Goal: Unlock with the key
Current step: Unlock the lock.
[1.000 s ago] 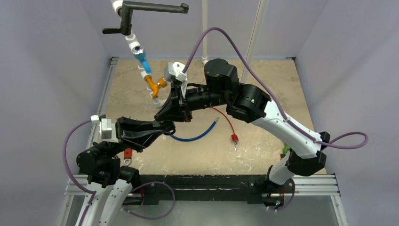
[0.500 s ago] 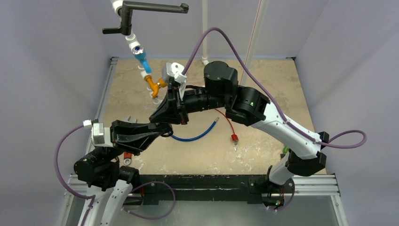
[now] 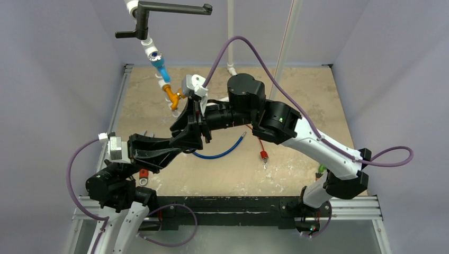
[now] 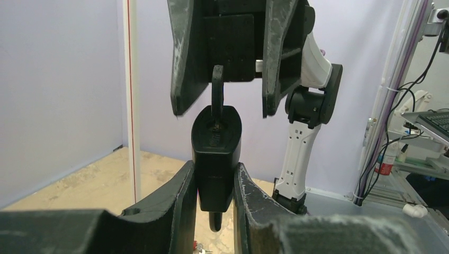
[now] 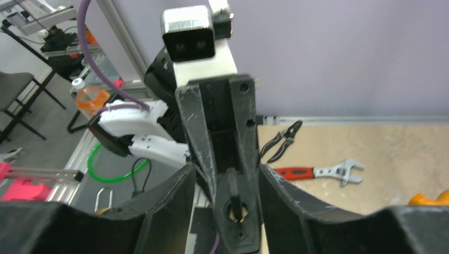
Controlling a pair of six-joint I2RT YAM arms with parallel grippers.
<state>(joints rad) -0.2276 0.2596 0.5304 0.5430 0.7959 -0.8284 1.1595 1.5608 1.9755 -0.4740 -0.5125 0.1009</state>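
- Padlock [image 4: 216, 151] — pinched upright by the left claw [image 4: 214, 168].
- Key [image 4: 217, 89] sits in the padlock's keyhole end.
- Right claw [image 4: 226, 110] spread beyond that end — flanking the key, apart from it.

The light is even and rather soft, coming from above. The arms [image 3: 317, 143] throw only weak shadows on the surface [image 3: 296, 106]. No strong glare. In the wrist views the fingers [image 4: 169, 211] at the lower edge are blurred, and the far background is slightly soft.
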